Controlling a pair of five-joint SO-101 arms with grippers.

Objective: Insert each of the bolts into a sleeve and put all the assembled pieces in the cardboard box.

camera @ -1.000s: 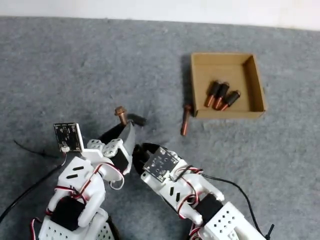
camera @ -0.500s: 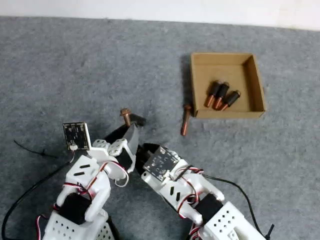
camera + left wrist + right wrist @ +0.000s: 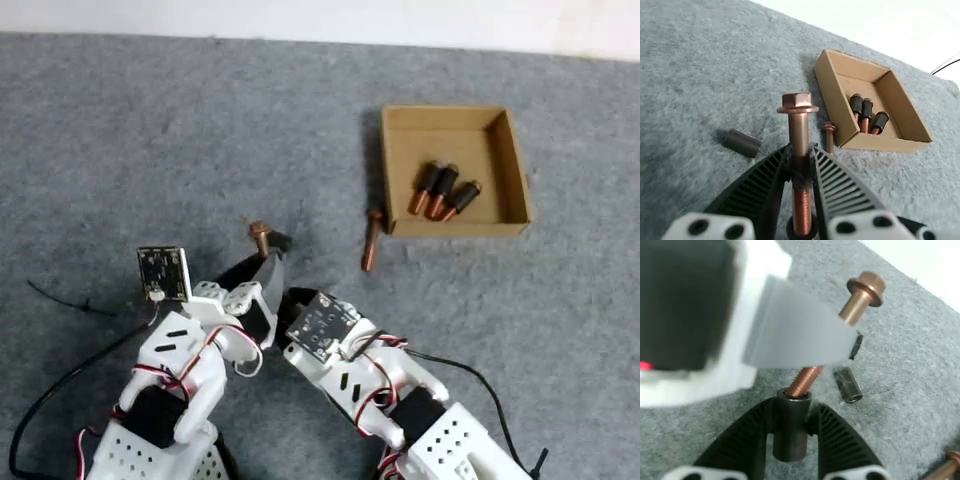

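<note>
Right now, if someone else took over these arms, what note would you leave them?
Left fingers shut on a bolt, head up. Right fingers shut on a sleeve, the bolt's tip at its mouth.
Box holds three assembled pieces. A loose bolt lies beside the box, a loose sleeve on the table.
To do: finish this insertion, box it, then assemble and box the last pair.

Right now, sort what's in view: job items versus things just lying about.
Job: gripped bolt, gripped sleeve, loose sleeve, loose bolt, cardboard box, three assembled pieces.
Lying about: black cable, grey mat.
</note>
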